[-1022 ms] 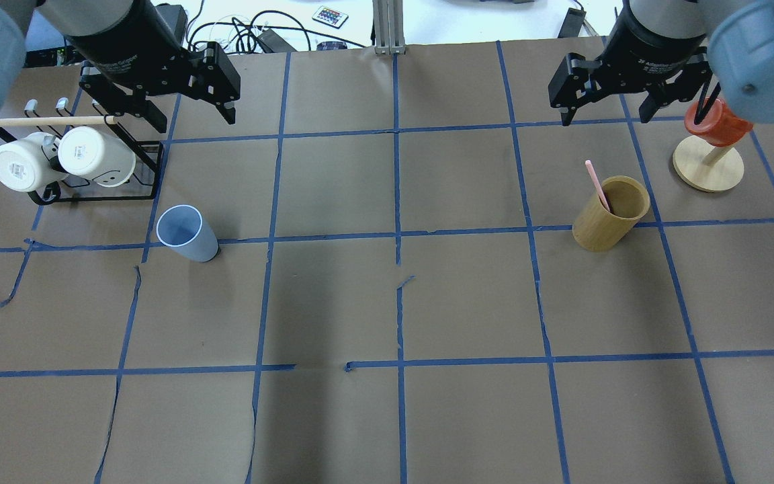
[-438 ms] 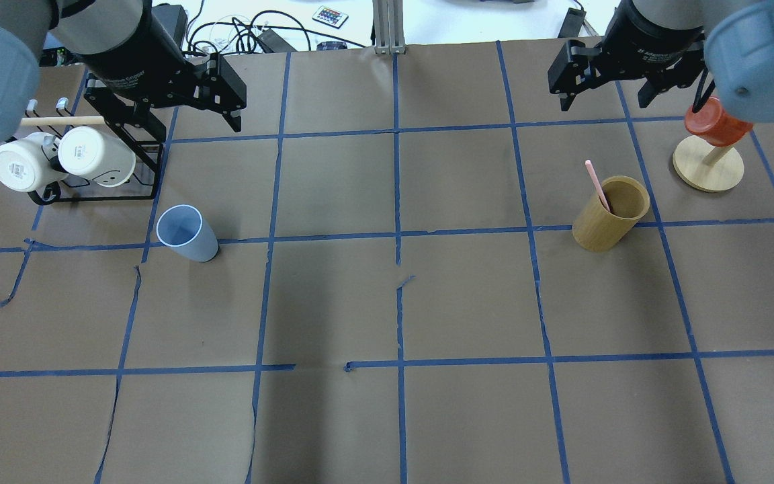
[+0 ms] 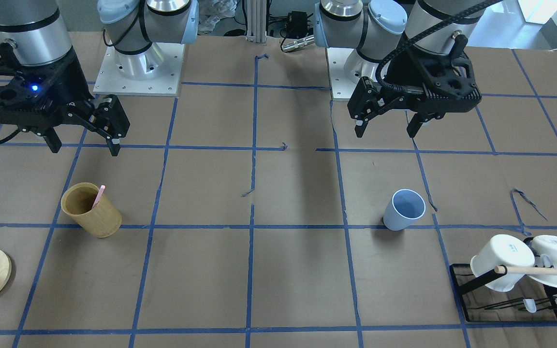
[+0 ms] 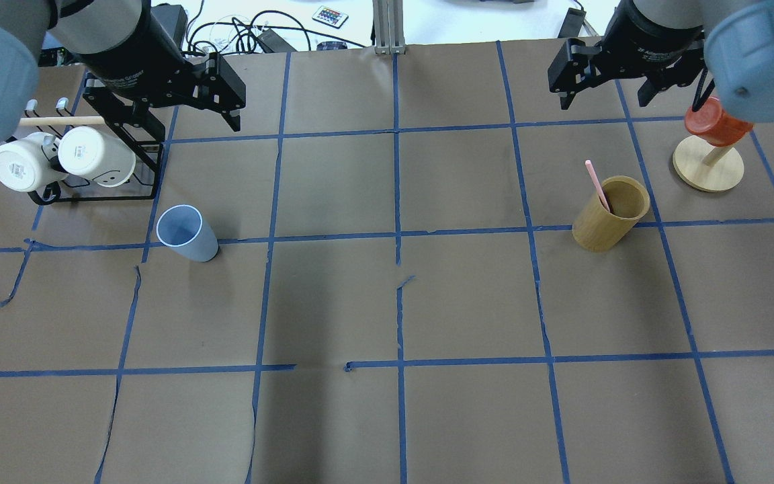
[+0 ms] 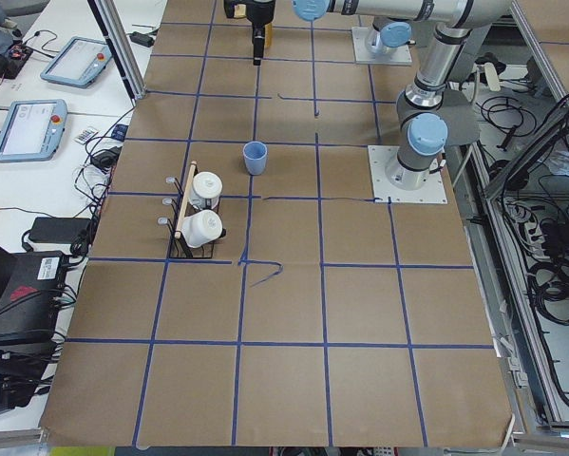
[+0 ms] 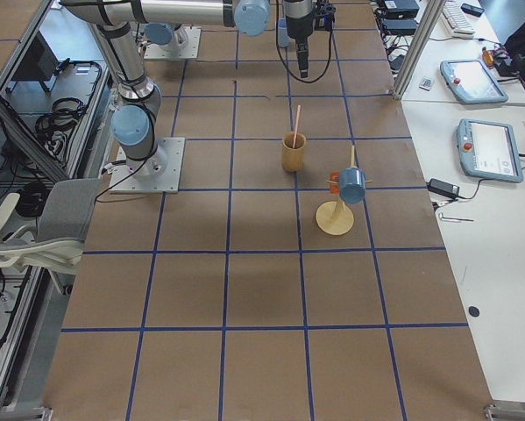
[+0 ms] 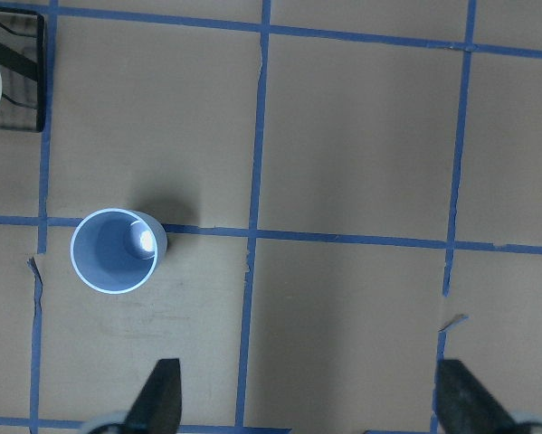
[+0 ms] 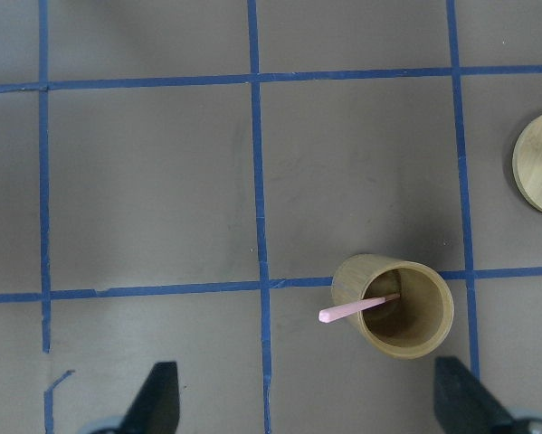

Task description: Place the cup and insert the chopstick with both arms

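Note:
The pale blue cup (image 4: 187, 232) stands upright on the left half of the table, also seen in the front view (image 3: 403, 209) and the left wrist view (image 7: 117, 250). The pink chopstick (image 4: 597, 185) leans inside the tan wooden holder (image 4: 610, 213) on the right half, also seen in the right wrist view (image 8: 356, 309). My left gripper (image 4: 195, 124) hangs open and empty above the table, beyond the cup. My right gripper (image 4: 605, 101) hangs open and empty beyond the holder. Both show open in the front view, the left gripper (image 3: 385, 131) and the right gripper (image 3: 85, 147).
A black wire rack (image 4: 98, 197) with two white mugs (image 4: 95, 154) and a wooden dowel (image 4: 51, 122) stands at the far left. An orange cup (image 4: 713, 124) sits on a round wooden stand (image 4: 708, 168) at the far right. Blue tape lines grid the brown table.
The right gripper has shifted slightly toward the table's far edge, and both grippers are still open. The cup, the holder and the chopstick have not moved.

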Controlling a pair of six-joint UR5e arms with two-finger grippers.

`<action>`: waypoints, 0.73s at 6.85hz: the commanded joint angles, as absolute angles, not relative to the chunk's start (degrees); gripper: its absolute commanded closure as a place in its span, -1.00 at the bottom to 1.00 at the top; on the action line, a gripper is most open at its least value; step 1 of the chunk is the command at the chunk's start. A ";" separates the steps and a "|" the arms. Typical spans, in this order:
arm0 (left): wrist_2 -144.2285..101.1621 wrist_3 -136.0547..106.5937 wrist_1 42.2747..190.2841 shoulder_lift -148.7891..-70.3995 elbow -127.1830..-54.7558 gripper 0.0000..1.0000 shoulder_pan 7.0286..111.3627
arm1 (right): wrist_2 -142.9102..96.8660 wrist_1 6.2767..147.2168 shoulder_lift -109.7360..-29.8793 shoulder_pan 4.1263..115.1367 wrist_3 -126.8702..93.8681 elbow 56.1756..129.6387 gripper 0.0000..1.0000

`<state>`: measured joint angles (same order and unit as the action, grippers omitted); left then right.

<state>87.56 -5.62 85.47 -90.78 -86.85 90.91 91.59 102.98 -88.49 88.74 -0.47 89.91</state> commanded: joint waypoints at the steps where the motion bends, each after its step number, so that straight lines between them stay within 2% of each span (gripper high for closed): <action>1: 89.63 -5.54 85.43 -90.96 -86.75 -1.00 90.97 | 91.67 103.01 -88.42 88.42 -0.61 89.83 -1.00; 5: 89.56 -5.54 85.34 -91.58 -86.48 -1.00 90.97 | 92.11 102.31 -87.45 83.34 -2.46 89.91 -1.00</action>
<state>89.59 -5.56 85.37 -91.27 -86.44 90.97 92.45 102.86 -87.68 85.81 -2.05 89.90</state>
